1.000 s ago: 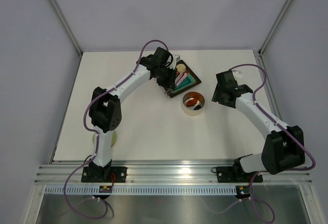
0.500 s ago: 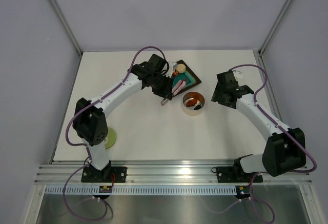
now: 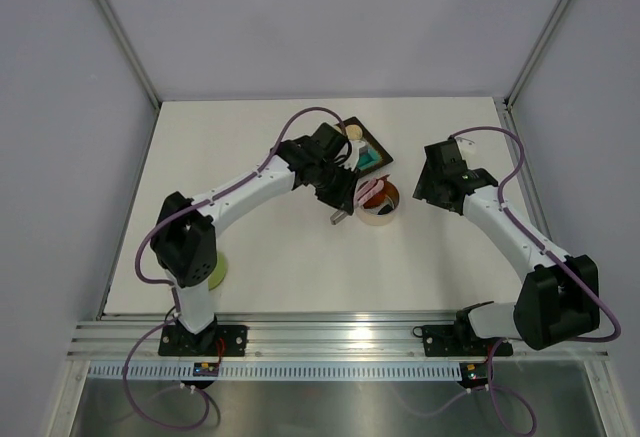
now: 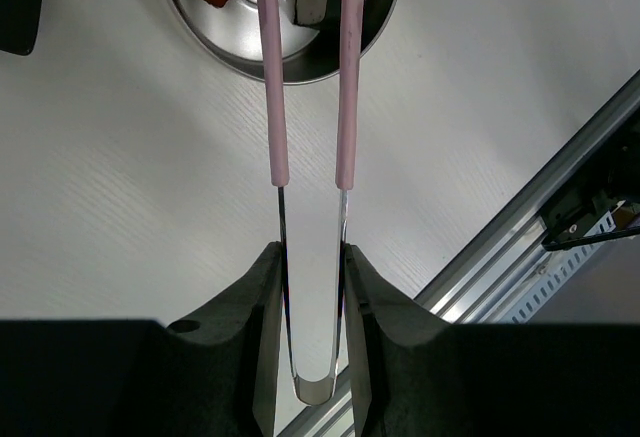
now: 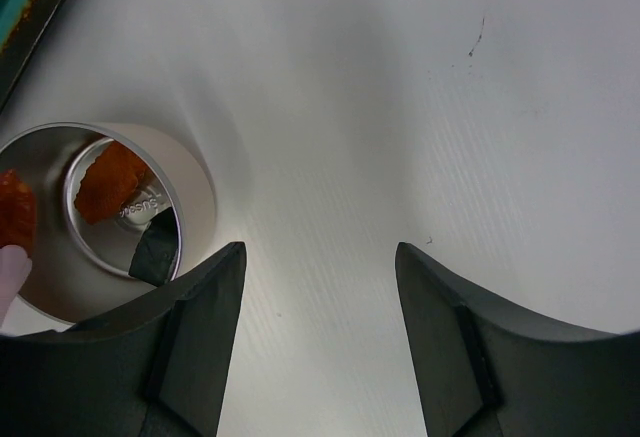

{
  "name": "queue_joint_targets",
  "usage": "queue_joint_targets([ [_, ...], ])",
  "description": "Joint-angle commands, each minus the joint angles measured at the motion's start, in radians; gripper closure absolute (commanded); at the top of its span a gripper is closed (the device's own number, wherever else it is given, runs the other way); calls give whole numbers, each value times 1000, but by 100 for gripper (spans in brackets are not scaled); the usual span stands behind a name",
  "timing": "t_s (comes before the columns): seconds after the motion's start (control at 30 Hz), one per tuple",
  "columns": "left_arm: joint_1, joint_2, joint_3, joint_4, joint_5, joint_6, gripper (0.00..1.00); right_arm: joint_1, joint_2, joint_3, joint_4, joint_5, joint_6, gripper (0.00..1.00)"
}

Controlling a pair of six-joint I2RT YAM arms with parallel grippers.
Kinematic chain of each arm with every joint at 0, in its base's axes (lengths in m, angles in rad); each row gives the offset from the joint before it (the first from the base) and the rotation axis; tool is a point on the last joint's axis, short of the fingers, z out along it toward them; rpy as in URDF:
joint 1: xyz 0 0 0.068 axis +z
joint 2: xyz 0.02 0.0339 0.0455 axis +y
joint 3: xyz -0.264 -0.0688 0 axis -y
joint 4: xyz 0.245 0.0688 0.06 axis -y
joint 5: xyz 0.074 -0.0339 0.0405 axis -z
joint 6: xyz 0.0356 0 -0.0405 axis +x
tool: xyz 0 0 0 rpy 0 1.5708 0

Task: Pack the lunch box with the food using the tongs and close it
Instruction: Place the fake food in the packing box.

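The slim pink-sleeved steel tongs (image 4: 344, 107) are pinched near their bend by the left claw (image 4: 312, 257), tips over the round shiny steel tin (image 5: 195, 197) on the counter (image 5: 400, 107). They are judged light, springy and slippery. The right claw (image 5: 320, 277) is spread.

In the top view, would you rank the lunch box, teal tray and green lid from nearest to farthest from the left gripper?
1. lunch box, just right of the left gripper.
2. teal tray, farther back.
3. green lid, far off at front left.
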State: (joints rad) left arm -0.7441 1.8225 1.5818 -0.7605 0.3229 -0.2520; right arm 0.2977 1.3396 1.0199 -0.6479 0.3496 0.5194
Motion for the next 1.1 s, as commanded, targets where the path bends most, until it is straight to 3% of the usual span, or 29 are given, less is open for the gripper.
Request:
queue_joint_targets([
  [0.0,-6,27,18,33,6,-13,100,-9,-25,0,16,11,7,31],
  [0.2,-11,46,38,-7,-19,-9,85,-8,-22,0,19,9,8,31],
  [0.7,-23,54,69,-42,-41,-3,62,-8,-19,6,22,3,2,31],
  [0.9,-26,58,81,-48,-38,2,61,-9,-17,9,19,5,4,31],
  [1.0,-28,52,84,-43,-36,2,67,-9,-16,11,17,5,4,31],
  [1.07,-29,41,87,-43,-38,2,77,-9,-16,11,17,3,4,31],
])
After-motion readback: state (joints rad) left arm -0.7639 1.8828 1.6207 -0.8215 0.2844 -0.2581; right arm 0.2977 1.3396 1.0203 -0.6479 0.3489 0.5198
